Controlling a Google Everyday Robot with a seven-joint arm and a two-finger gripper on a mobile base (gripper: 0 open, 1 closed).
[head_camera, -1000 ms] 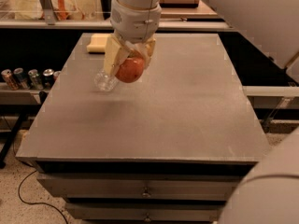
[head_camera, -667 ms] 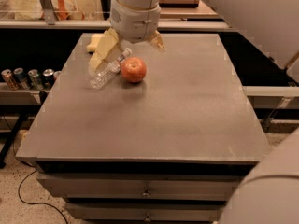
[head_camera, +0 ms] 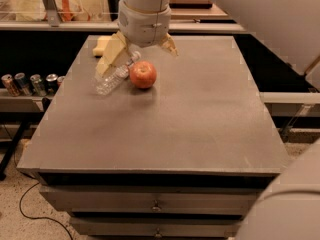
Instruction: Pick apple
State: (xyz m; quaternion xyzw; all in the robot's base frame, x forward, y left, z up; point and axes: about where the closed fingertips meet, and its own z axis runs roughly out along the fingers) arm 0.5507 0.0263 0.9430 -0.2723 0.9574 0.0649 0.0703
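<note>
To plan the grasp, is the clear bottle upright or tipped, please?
Tipped: the bottle lies on its side beside the apple; the gripper hangs open above both.

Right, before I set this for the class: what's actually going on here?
The robot's gripper hangs open over the far part of the table, fingers spread wide above a red apple. The apple sits on the tabletop, not gripped. A clear plastic bottle lies on its side close beside the apple, partly behind one finger, and a yellow sponge rests near the far edge.
</note>
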